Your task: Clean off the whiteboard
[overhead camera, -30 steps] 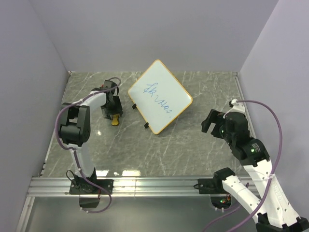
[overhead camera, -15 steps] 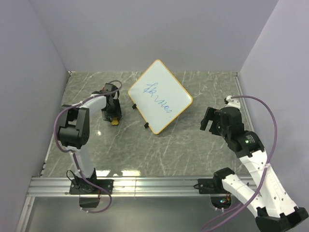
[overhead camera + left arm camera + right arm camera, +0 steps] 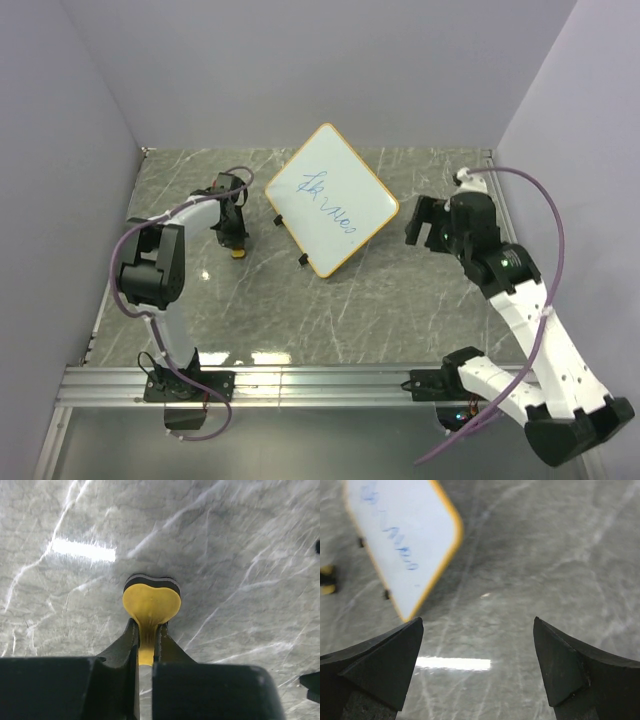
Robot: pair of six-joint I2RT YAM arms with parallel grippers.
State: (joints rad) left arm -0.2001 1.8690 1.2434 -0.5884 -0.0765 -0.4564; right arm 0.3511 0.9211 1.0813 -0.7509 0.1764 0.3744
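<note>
The whiteboard [image 3: 332, 198], white with an orange-yellow frame and blue scribbles, lies tilted like a diamond at the middle back of the table; the right wrist view shows it [image 3: 395, 540] at upper left. My left gripper [image 3: 235, 240] is down at the table left of the board, shut on the yellow eraser [image 3: 151, 605]. The eraser's soft yellow body is pinched between the two fingers [image 3: 127, 642], and its dark felt edge shows beyond. My right gripper [image 3: 425, 228] hovers right of the board, open with nothing between its fingers [image 3: 385, 655].
Grey marbled table [image 3: 380, 300] with purple walls on three sides and a metal rail [image 3: 320, 380] at the near edge. Small black feet [image 3: 302, 260] stick out from the board's lower left edge.
My left gripper has closed on the eraser. The right arm has swung up and to the left, nearer the board's right corner.
</note>
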